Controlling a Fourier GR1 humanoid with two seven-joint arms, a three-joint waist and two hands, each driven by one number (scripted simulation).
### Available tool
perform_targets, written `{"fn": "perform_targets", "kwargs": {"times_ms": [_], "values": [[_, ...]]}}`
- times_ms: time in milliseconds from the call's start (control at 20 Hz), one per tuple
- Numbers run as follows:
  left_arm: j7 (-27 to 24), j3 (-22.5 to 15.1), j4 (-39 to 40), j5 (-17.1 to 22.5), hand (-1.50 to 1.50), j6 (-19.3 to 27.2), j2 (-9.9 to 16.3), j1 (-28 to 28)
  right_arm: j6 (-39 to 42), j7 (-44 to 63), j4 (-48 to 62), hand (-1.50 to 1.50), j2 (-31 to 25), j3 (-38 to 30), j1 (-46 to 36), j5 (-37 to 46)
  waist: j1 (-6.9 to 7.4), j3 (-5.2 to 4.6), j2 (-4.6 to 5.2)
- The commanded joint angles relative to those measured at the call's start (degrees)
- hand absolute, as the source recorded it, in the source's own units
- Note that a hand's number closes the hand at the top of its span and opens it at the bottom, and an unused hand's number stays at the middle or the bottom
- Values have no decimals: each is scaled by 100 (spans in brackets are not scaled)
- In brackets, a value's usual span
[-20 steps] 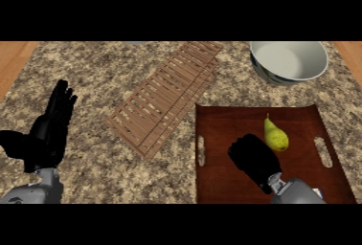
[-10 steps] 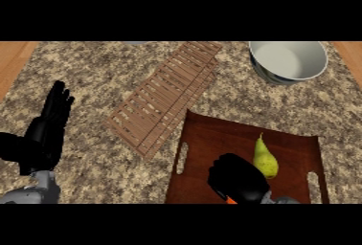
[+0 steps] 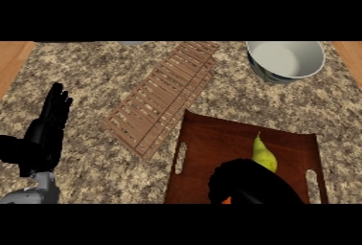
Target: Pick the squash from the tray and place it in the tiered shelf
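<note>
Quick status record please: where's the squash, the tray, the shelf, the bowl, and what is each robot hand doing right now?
squash: orange, lying on the near part of the tray, mostly hidden by the right hand
tray: dark wooden, handle slots on both sides, slightly skewed on the counter
tiered shelf: slatted wood, lying diagonally left of and beyond the tray
bowl: white, far right of counter
right robot hand: over the tray, covering most of the squash; grip not visible
left robot hand: open, fingers up, resting at left edge
</note>
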Motion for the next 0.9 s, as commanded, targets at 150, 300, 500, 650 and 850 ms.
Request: {"fn": "perform_targets", "kwargs": {"times_ms": [150,300,500,650,850], "values": [[233,88,8,108,0,-112,94,-189,573,1853,-1335,150,947,-1169,-519,-1190,55,-1,17],[-45,-33,145,22,0,-148,-19,-100,917,2265,-1064,150,944,-2136,-1588,-1599,105,2,30],[61,4,37,51,0,-131,-67,-108,929,3111,-559,150,969,-2458,-2781,-1933,130,3,22],[83,-120,136,-166,0,-45,-125,-204,580,3521,-190,150,970,-2642,-3382,-2212,128,3,22],[103,15,-94,-37,0,-191,-42,-39,156,2624,938,150,800,-2858,-3666,-1768,165,8,33]]}}
